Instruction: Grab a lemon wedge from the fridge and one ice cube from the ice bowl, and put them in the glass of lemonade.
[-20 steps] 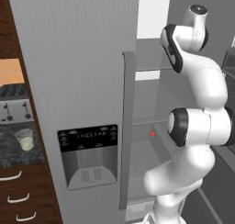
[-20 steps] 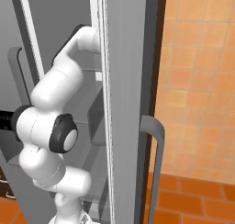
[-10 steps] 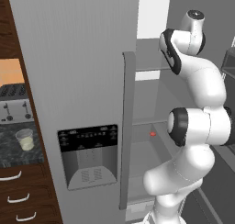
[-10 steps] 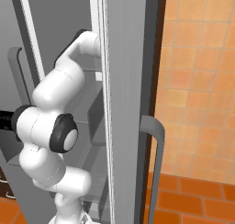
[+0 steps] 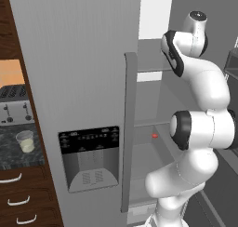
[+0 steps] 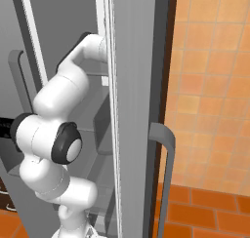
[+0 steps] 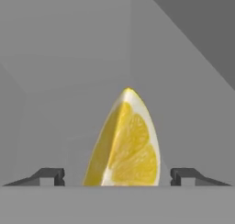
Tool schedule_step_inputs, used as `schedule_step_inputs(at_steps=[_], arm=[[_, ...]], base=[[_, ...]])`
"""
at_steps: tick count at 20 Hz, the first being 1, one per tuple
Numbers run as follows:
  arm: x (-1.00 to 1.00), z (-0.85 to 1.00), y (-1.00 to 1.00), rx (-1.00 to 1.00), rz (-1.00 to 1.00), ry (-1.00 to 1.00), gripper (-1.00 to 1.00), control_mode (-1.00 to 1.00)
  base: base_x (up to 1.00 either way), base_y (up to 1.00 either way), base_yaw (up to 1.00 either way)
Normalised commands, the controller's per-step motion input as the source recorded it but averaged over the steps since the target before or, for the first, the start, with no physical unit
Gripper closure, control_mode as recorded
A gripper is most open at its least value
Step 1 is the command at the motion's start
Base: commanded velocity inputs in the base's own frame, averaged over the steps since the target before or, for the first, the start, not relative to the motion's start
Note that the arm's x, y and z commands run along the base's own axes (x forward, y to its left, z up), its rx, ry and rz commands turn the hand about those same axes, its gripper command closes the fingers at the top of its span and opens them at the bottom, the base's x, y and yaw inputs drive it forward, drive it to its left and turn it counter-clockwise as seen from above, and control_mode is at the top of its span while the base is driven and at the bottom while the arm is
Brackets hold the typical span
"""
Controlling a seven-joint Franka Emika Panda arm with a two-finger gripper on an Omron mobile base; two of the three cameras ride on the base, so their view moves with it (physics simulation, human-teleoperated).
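The lemon wedge (image 7: pixel 126 142) stands upright on a grey shelf inside the fridge (image 5: pixel 79 58), cut face toward the hand camera. My gripper (image 7: pixel 117 176) is open, and its two dark fingertips (image 7: pixel 50 175) flank the wedge with a gap on each side. In the base views the arm reaches high into the open fridge compartment, and the hand is hidden behind the door (image 6: pixel 132 86). The glass of lemonade (image 5: pixel 25 141) stands on the dark counter to the left of the fridge. The ice bowl and ice cube are out of view.
A silver toaster (image 5: pixel 13 106) sits behind the glass. A tiny red object (image 5: pixel 155 136) lies on a lower fridge shelf. The closed fridge door with its dispenser panel (image 5: pixel 90 158) and long handle (image 5: pixel 129 128) stands left of the arm. The open door's handle (image 6: pixel 163 173) is at the right.
The arm's upper links have shifted slightly lower and deeper into the fridge. Nothing else has moved.
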Motion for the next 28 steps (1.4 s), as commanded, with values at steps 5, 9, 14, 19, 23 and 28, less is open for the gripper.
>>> schedule_step_inputs(at_steps=[5,9,14,19,23,28], arm=[[-0.02,-0.01,0.0,0.0,0.0,0.0,1.0,-1.0],[-0.36,0.0,0.01,0.0,0.0,0.0,1.0,-1.0],[-0.94,0.0,0.16,0.0,0.02,-0.08,1.0,-1.0],[-1.0,0.0,0.43,0.0,0.09,-0.08,1.0,-1.0],[-1.0,-0.08,0.54,0.0,0.1,0.0,1.0,-1.0],[-1.0,-0.2,0.32,0.0,0.07,0.0,1.0,-1.0]], base=[[0.0,0.0,0.0],[0.0,0.0,0.0],[0.0,0.0,0.0],[0.0,0.0,0.0],[0.0,0.0,0.0],[0.0,0.0,0.0]])
